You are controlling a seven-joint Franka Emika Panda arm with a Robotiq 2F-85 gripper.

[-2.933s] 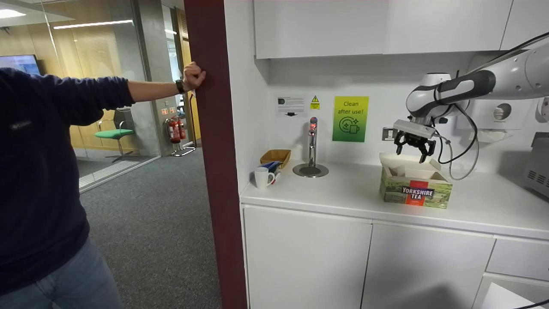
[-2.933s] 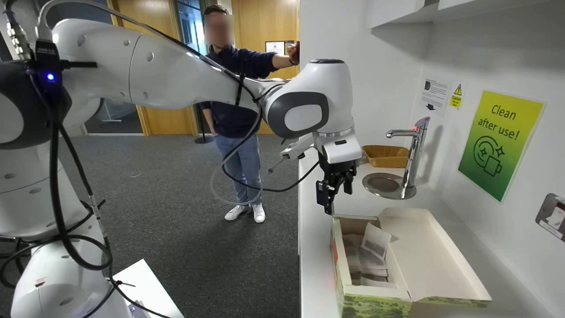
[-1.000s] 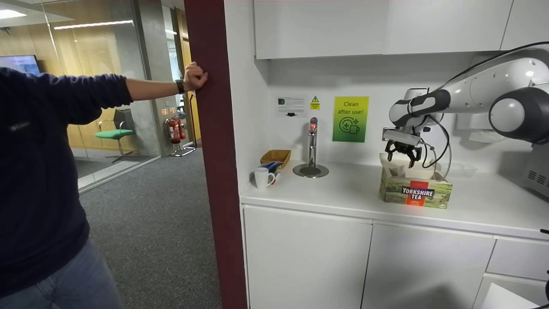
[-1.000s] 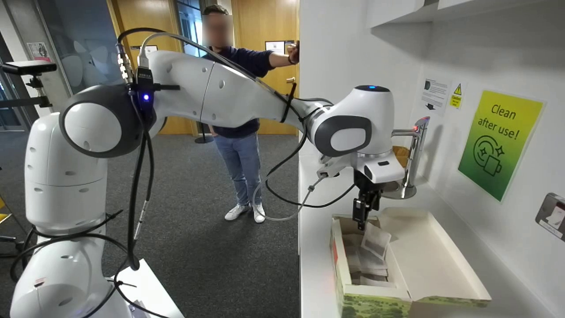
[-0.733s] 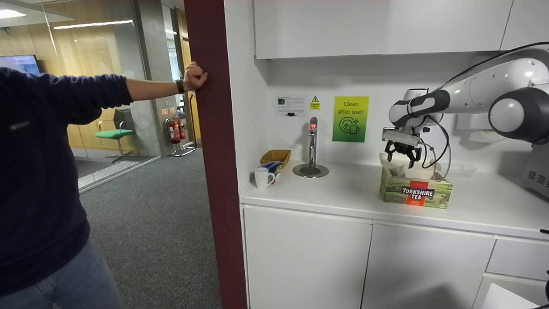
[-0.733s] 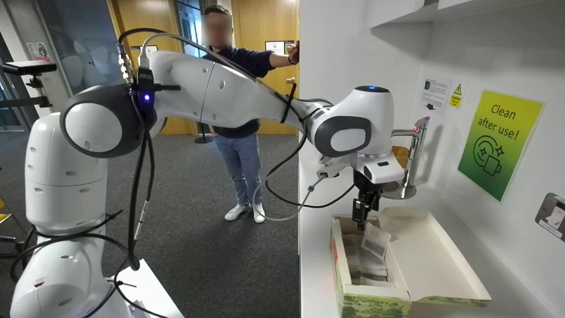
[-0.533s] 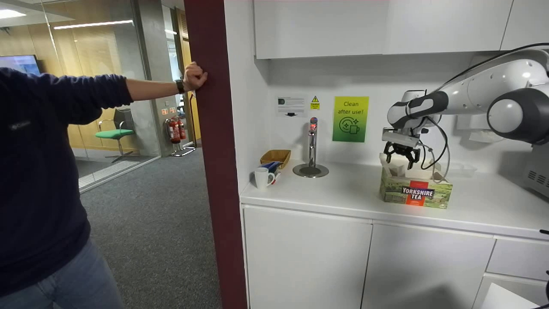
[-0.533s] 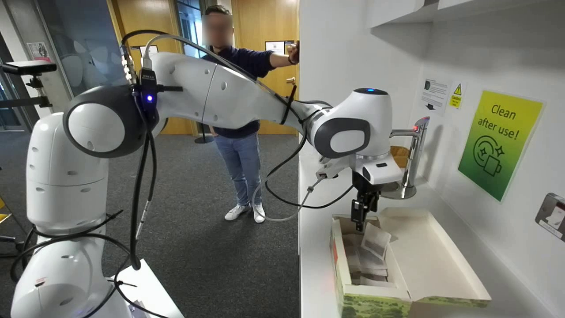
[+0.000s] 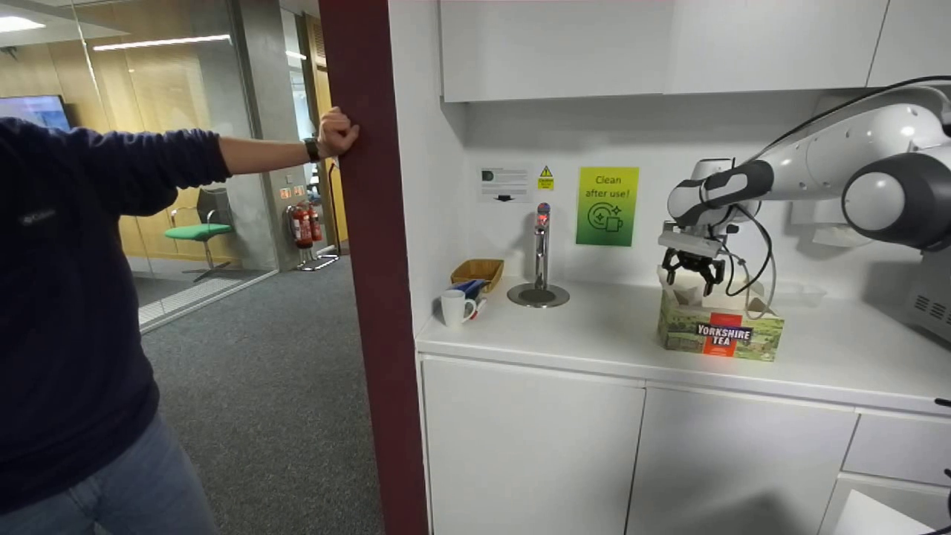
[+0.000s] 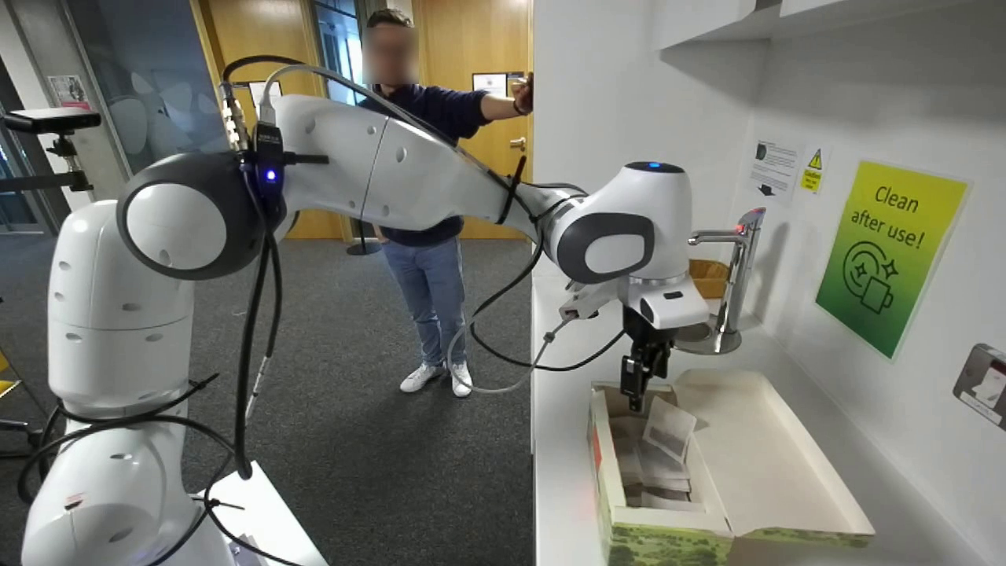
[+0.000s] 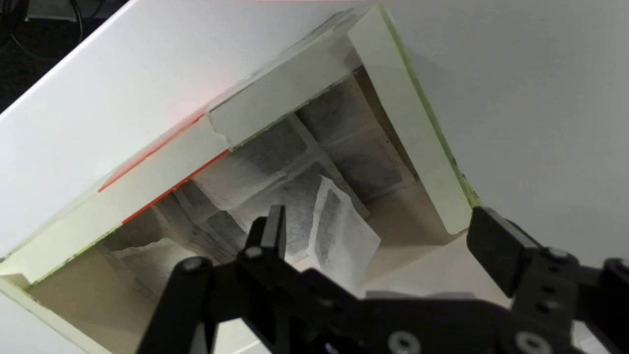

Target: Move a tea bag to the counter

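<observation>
An open green-and-yellow Yorkshire Tea box (image 9: 721,338) stands on the white counter (image 9: 594,327). Several pale tea bags lie inside; one tea bag (image 10: 670,428) stands tilted up above the others. The same tea bag (image 11: 346,233) shows in the wrist view, with its lower end hidden by the gripper. My gripper (image 9: 689,287) is open and empty, above the box, fingers pointing down. In the wrist view its fingers stand wide apart, and the raised tea bag appears between them, nearer the left finger (image 11: 275,231). No contact with the tea bag is visible.
The box's open lid (image 10: 786,464) leans back toward the wall. A chrome tap (image 9: 541,253), a white mug (image 9: 455,307) and a wicker basket (image 9: 479,273) stand further along the counter. Wall cabinets (image 9: 557,52) hang above. A person (image 10: 424,196) stands beyond the arm.
The arm has come over the box from beside it and lower. In the last second the gripper has shifted slightly left and down in both exterior views. The box and tea bags have not moved.
</observation>
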